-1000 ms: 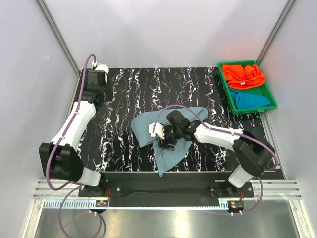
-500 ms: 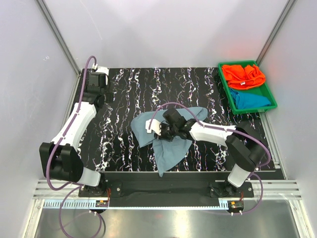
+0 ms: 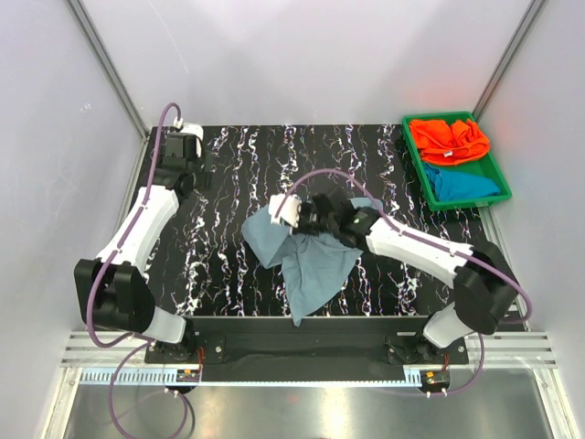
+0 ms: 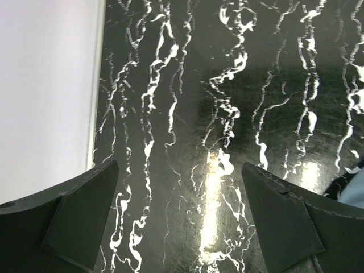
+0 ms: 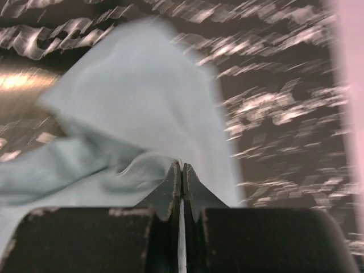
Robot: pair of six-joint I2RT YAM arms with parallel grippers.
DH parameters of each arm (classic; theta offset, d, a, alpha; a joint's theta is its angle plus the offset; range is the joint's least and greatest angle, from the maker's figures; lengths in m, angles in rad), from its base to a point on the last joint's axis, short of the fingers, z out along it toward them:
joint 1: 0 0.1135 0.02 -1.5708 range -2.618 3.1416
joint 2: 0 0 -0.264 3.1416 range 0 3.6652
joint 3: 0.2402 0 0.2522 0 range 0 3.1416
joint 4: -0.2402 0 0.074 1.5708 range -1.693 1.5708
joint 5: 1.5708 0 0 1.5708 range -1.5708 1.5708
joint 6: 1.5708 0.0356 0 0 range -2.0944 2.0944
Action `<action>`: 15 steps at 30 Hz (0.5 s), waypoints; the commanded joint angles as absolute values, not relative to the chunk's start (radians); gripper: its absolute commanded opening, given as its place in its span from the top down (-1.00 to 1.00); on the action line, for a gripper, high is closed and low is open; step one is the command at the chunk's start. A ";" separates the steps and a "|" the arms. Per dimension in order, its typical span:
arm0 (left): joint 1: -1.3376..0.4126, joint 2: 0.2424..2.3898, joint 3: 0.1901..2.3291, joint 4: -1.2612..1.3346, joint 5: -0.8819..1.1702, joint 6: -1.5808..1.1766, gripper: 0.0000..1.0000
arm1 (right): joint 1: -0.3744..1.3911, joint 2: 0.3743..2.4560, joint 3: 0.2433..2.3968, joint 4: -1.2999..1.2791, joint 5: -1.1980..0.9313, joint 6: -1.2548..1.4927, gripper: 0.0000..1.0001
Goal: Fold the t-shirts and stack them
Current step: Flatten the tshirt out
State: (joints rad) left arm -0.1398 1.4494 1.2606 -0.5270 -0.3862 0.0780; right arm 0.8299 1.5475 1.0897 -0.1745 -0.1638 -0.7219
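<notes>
A dusty grey-blue t-shirt (image 3: 313, 266) lies crumpled on the black marbled table (image 3: 238, 183), near the front middle. My right gripper (image 3: 313, 223) is shut on a fold of this cloth near its top edge. In the right wrist view the fingertips (image 5: 181, 166) pinch the grey-blue t-shirt (image 5: 136, 96), which is raised there. An orange t-shirt (image 3: 448, 139) and a teal-blue t-shirt (image 3: 464, 185) lie bunched in the green tray. My left gripper (image 3: 207, 164) hangs open at the back left, over bare table (image 4: 187, 114), with nothing between its fingers (image 4: 85, 210).
The green tray (image 3: 417, 165) stands at the table's back right corner. White walls with metal posts close in the left, right and back. The white wall (image 4: 45, 85) lies just left of my left gripper.
My right gripper has shut on the grey-blue t-shirt and drawn a fold toward the back, lifting it. The left arm has barely moved.
</notes>
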 commanded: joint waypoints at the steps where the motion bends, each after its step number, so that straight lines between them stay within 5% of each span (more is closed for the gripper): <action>1: -0.152 1.462 1.331 -0.541 -0.303 0.095 -0.92 | 0.813 1.480 1.235 -0.158 -0.074 -0.776 1.00; 15: -0.346 1.370 1.184 -0.525 -0.219 0.204 -0.98 | 0.557 1.742 1.854 -0.160 -0.025 -0.818 1.00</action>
